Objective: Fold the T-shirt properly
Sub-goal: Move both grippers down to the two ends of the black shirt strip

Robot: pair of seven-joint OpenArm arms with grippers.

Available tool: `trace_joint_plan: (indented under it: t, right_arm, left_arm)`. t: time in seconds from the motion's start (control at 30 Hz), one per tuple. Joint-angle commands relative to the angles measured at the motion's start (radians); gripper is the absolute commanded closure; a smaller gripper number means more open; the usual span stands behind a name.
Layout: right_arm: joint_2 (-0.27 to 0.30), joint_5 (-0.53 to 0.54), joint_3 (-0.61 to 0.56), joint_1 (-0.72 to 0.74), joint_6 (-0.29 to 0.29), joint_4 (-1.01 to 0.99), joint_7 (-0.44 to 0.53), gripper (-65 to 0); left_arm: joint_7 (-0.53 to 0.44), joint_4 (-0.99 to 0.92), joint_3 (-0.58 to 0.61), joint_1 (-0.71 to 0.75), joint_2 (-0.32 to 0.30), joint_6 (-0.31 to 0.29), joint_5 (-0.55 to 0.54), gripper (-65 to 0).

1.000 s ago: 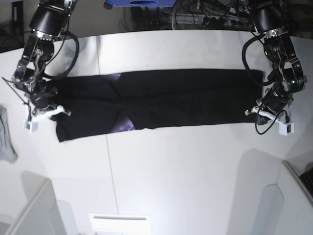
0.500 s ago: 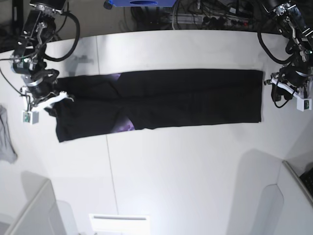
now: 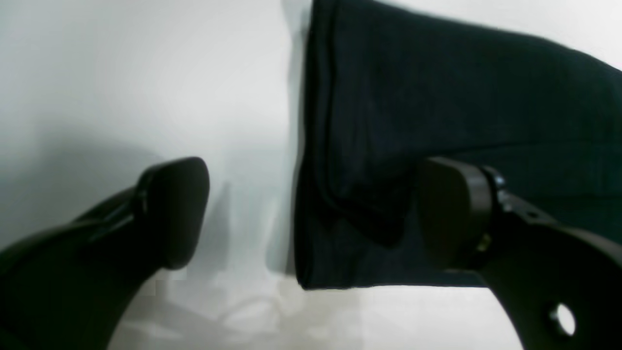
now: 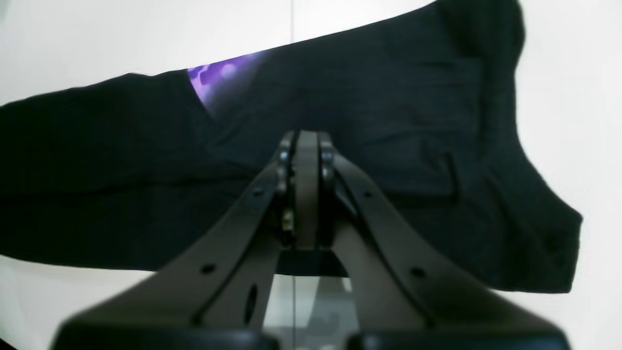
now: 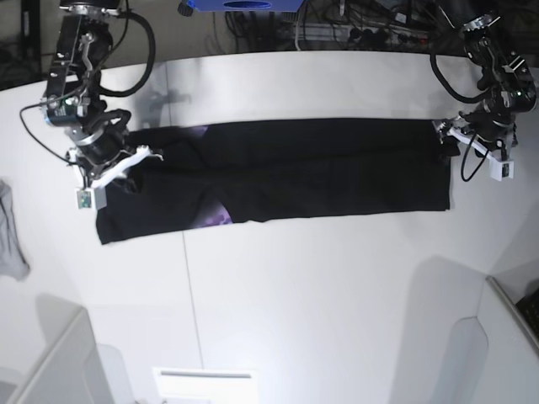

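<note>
The black T-shirt (image 5: 320, 168) lies flat on the white table as a long folded strip, with purple print (image 5: 217, 217) peeking out at a fold. My left gripper (image 5: 446, 139) is open at the strip's far right corner. In the left wrist view it (image 3: 311, 209) straddles the shirt's folded edge (image 3: 437, 97), one finger (image 3: 170, 214) over bare table and the other (image 3: 452, 218) over cloth. My right gripper (image 5: 135, 160) hovers over the strip's left end. In the right wrist view it (image 4: 306, 160) is shut above the shirt (image 4: 388, 97), with no cloth visibly between the fingers. Purple print (image 4: 209, 80) shows there too.
A small grey cloth (image 5: 8, 236) lies at the table's left edge. White bins stand at the front left (image 5: 50, 362) and front right (image 5: 505, 337). Cables and a blue device (image 5: 244, 7) sit behind the table's far edge.
Both arms shifted a little; the right gripper rose and the left gripper opened. The right gripper now sits over the left end, the left gripper at the far right corner. The shirt has not moved.
</note>
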Motion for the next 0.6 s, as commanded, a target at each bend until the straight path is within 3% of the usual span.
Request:
trace_joint_plan:
  t: [0.0, 0.13, 0.3, 0.47, 0.57]
  right_arm:
    - [0.009, 0.006, 0.002, 0.003, 0.003, 0.021, 0.024, 0.0]
    - [0.009, 0.006, -0.008, -0.007, 0.003, 0.021, 0.024, 0.0]
    - [0.009, 0.006, -0.008, -0.011, 0.003, 0.021, 0.025, 0.0]
    - [0.009, 0.006, -0.008, -0.011, 0.003, 0.021, 0.025, 0.0]
    - [0.009, 0.006, -0.005, -0.011, 0.003, 0.021, 0.025, 0.0]
  left_arm:
    - [-0.034, -0.005, 0.016, -0.005, -0.012, 0.0, -0.016, -65.0]
    - [-0.097, -0.1, 0.06, -0.005, -0.012, 0.0, -0.016, -65.0]
    - [-0.103, -0.14, 0.094, -0.021, -0.012, 0.0, -0.016, -65.0]
    - [-0.103, -0.142, 0.094, -0.025, -0.011, 0.0, -0.016, -33.7]
    - [-0.103, -0.142, 0.086, -0.025, -0.011, 0.0, -0.016, -19.3]
